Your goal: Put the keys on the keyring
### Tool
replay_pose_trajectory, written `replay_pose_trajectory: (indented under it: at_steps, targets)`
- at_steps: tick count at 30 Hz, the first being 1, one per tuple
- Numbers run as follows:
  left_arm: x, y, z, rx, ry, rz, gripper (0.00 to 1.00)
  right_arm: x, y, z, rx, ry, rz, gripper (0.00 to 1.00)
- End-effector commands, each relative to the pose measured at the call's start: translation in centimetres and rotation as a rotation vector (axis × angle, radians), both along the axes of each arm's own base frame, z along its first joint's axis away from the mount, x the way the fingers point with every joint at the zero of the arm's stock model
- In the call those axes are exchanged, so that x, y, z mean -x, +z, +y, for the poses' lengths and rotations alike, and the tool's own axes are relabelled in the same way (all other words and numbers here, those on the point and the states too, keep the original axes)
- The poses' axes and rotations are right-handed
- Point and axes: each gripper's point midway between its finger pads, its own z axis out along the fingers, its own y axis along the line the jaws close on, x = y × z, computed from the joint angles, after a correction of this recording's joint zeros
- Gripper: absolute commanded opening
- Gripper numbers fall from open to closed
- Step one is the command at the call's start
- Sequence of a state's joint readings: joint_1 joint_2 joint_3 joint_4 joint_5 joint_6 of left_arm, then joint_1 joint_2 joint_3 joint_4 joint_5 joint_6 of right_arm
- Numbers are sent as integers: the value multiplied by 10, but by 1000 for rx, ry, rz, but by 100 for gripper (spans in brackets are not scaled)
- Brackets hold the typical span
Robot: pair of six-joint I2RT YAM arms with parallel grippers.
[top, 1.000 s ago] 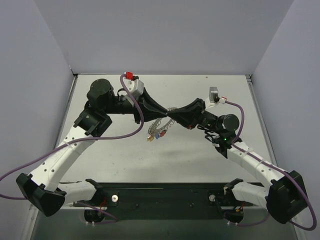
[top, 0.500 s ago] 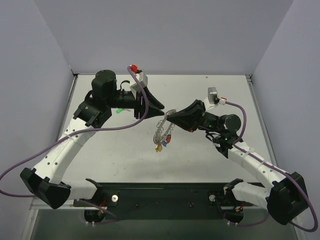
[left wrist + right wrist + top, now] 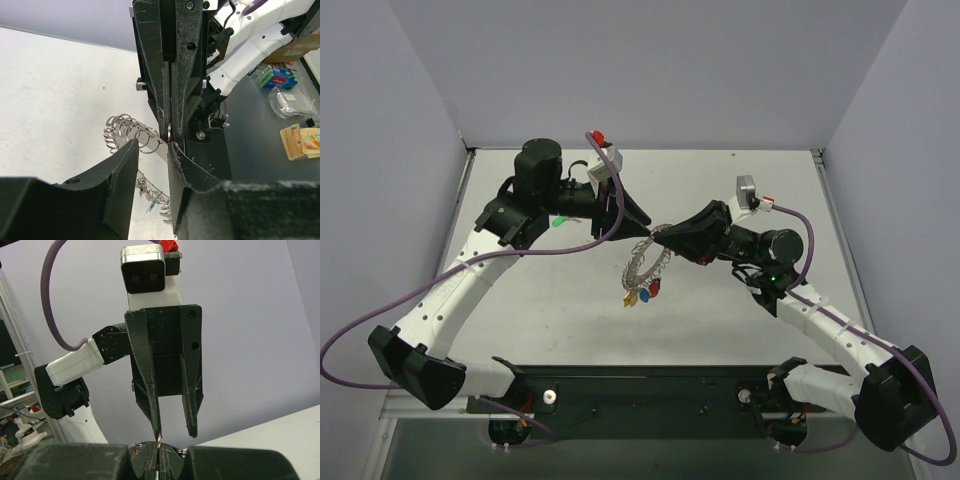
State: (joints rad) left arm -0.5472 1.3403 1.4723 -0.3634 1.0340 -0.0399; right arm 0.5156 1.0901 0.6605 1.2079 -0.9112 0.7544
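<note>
The keyring [image 3: 638, 262], a silvery coiled ring, hangs from my right gripper [image 3: 658, 235], which is shut on its top edge. Red, blue and yellow keys [image 3: 641, 293] dangle at the ring's low end, well above the table. My left gripper [image 3: 640, 222] stands open just left of the right one, one fingertip close to the pinched edge. A small green key [image 3: 558, 221] lies on the table under the left arm. In the left wrist view the keyring [image 3: 125, 134] shows beyond my open left gripper [image 3: 152, 150]. In the right wrist view the left gripper [image 3: 175, 432] faces my shut right gripper [image 3: 159, 452].
A black rail [image 3: 640, 385] runs along the table's near edge between the arm bases. Grey walls close the table in at the back and sides. Packets and boxes [image 3: 285, 77] lie off the table, beyond the right arm.
My left gripper has opened and turned a little beside the right gripper. The keyring has swung down and now hangs from the right gripper alone.
</note>
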Motion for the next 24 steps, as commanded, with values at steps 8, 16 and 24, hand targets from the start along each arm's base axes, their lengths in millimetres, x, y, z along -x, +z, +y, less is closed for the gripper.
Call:
replay_pose_trajectory:
  at_steps: [8, 16, 24]
  targets:
    - [11, 16, -8, 35, -70, -28, 39, 35, 76, -21, -184, -12, -379, 0]
    - [9, 10, -19, 11, -74, -26, 28, 35, 76, -21, -182, -9, -380, 0]
    - [12, 2, -29, -32, -82, -43, 0, 35, 73, -20, -178, -10, -377, 0]
